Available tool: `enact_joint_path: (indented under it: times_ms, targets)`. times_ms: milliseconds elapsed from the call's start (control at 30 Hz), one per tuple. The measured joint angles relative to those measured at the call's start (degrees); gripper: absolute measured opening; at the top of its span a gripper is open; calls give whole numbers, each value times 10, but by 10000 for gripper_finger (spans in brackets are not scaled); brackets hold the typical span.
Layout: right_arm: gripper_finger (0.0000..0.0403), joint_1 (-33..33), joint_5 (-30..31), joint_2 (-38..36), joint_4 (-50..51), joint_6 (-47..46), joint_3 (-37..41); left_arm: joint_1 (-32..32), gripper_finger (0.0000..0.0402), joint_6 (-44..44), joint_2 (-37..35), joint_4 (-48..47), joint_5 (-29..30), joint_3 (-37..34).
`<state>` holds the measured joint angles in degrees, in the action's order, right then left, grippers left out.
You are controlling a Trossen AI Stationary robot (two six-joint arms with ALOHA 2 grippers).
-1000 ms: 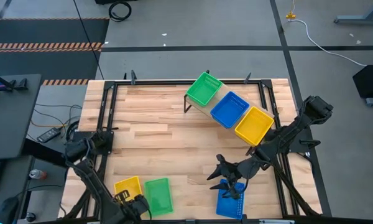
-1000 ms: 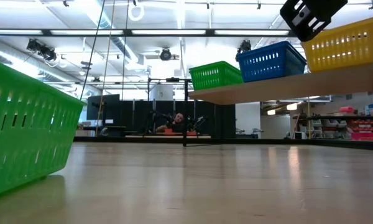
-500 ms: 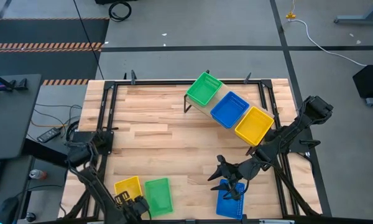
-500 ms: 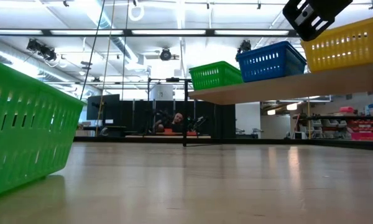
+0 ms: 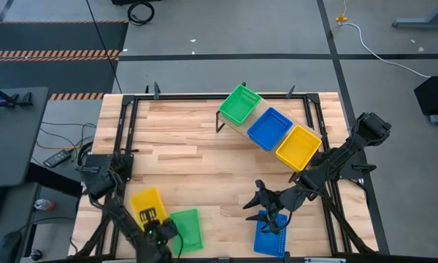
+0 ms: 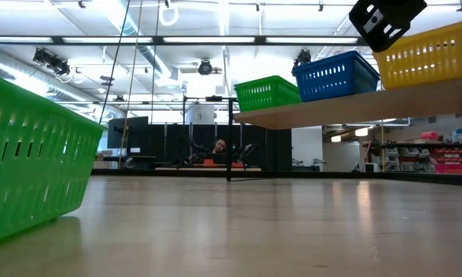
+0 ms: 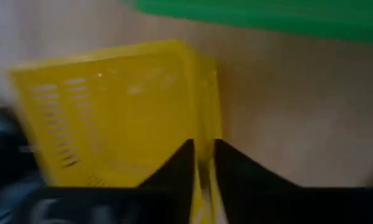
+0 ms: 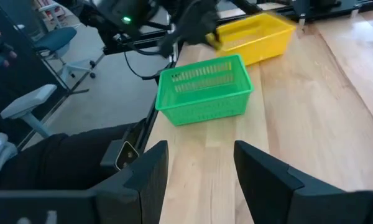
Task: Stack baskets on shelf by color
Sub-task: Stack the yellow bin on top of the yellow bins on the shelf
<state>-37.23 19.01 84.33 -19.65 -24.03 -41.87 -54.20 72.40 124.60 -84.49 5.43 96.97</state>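
High view: shelf (image 5: 257, 128) runs diagonally across the far centre-right of the table (image 5: 182, 153), long axis from far-left to near-right. On it, in a row: green basket (image 5: 239, 104), blue basket (image 5: 269, 128), yellow basket (image 5: 298, 145), each turned w/ the board. Near left edge: loose yellow basket (image 5: 144, 204) sits skewed, long axis roughly near-to-far, tipped a bit off square. Left gripper (image 5: 149, 220) is at its near rim. Just beside it, loose green basket (image 5: 187, 229), long axis near-to-far, close to the table's front edge. Right gripper (image 5: 269, 207) hangs over another blue basket (image 5: 269, 235) at the near right; claw spread wide, holding nothing.

Low view: loose green basket (image 6: 31, 158) fills the left, close up. Shelf (image 6: 354, 104) tilted, rising to the right, w/ green (image 6: 266, 92), blue (image 6: 335, 75), yellow (image 6: 426, 54) baskets along it. Dark arm part at top right.

Left wrist view: fingers (image 7: 177, 169) pinched nearly together on the thin rim wall of the yellow basket (image 7: 112, 112); wall sits between them. Green basket edge (image 7: 261, 15) beyond.

Right wrist view: own fingers (image 8: 150, 177) wide apart, nothing between. Ahead, green basket (image 8: 203, 90) long side on; yellow basket (image 8: 252, 36) behind it w/ the left arm at it.
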Motion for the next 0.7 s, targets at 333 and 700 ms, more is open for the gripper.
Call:
enact_joint_path:
  times_ms: [333, 700]
  targets:
    - [190, -10, 0, 0, -1, -5, 0, 75, 12, -173, -24, -51, 91, 2]
    - [190, 32, 49, 0, 0, 2, 0, 128, 12, -416, -59, -37, 182, 2]
